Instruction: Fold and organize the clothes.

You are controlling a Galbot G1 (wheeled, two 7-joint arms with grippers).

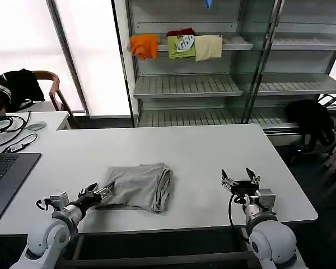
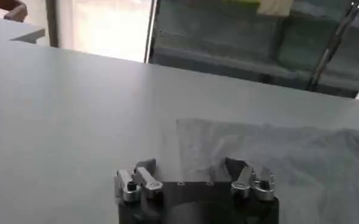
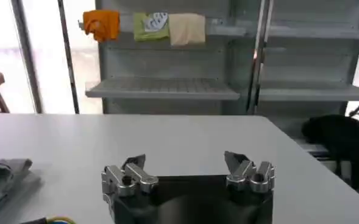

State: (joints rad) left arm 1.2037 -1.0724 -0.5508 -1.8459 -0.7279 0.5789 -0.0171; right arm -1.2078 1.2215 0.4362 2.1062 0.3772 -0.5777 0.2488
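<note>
Reaching low over the white table [image 1: 213,157], the left gripper [image 1: 102,191] has its fingers spread apart at the near left corner of one folded grey shirt [image 1: 139,186], seemingly placed to pinch that edge for another fold. The right gripper [image 1: 241,181] waits well apart above bare tabletop, fingers also spread, gripping nothing. Three folded garments [image 1: 179,45] sit on a shelf behind

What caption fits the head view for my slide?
Left gripper open at the folded grey shirt; right gripper open over the table.
</note>
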